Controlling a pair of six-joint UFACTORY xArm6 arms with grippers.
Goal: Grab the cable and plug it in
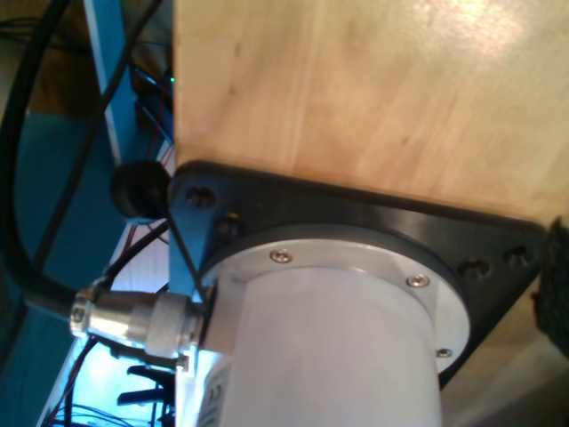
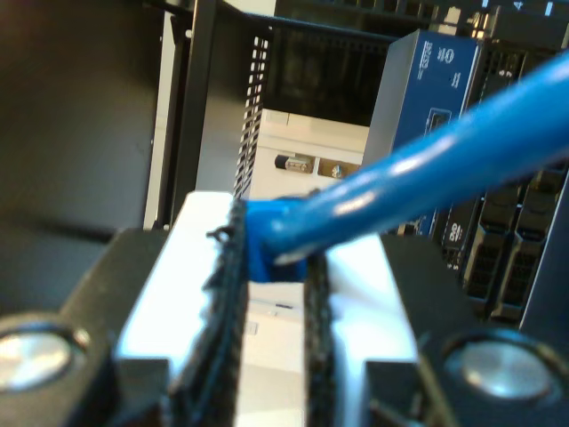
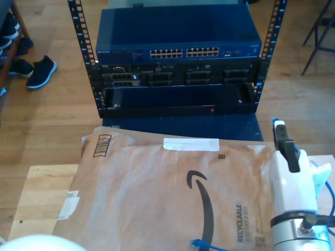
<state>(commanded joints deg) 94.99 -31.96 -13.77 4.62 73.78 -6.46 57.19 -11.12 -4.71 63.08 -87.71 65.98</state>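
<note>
The bright blue cable (image 2: 427, 169) is pinched between the two black pads of my second gripper (image 2: 276, 267), which is shut on it. The rack's front is ahead of the jaws. In the exterior view this gripper (image 3: 276, 125) stands at the right, pointing at the rack, with a bit of blue at its tip. Another stretch of the cable (image 3: 331, 194) runs down beside the arm. One cable end (image 3: 201, 243) lies on the brown mailer. A dark padded edge (image 1: 556, 285) in the first wrist view may be a finger of my first gripper; that gripper is open.
A blue network switch (image 3: 178, 49) with rows of ports tops the black rack, with more units (image 3: 178, 78) below. A brown paper mailer (image 3: 157, 193) covers the wooden table (image 3: 36, 193). Shoes (image 3: 39, 70) lie on the floor at the exterior view's left. A white arm base (image 1: 329, 347) is bolted to the wood.
</note>
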